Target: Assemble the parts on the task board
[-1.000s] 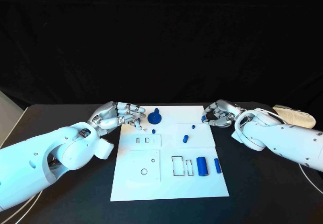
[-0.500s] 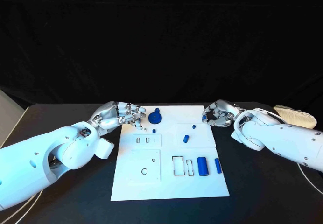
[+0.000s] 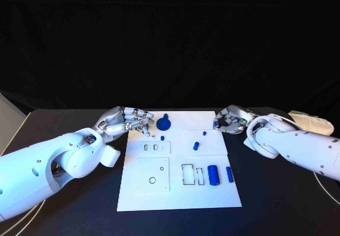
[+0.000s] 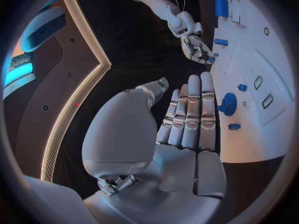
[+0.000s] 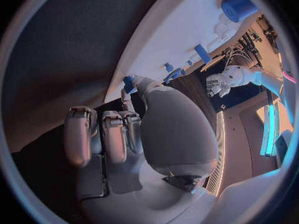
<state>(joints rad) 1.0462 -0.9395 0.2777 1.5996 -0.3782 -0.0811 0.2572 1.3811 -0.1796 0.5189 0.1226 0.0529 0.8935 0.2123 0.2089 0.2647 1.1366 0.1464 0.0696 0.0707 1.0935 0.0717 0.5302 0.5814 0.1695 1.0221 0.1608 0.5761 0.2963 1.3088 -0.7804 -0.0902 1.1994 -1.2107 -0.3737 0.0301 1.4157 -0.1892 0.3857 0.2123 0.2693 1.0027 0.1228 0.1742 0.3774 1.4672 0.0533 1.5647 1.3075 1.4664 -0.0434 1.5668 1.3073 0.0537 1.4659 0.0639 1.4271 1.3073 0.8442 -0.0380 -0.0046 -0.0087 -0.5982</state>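
Head view: board (image 3: pixel 177 194) lay mid-table, bare black table all round; left hand (image 3: pixel 127 121) hovered at its far-left corner, fingers curled in on nothing I could make out, beside the round part (image 3: pixel 163 123). Right hand (image 3: pixel 229 119) stood just off the far-right edge. Right wrist view: its fingers (image 5: pixel 102 134) curled, a small part (image 5: pixel 129 83) pinched at the tips.

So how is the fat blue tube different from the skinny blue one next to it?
The fat blue tube is thicker and a little longer than the skinny blue tube. The fat one lies closer to the white slots, and the skinny one lies nearer the task board edge. Both are blue, lie flat and point the same way.
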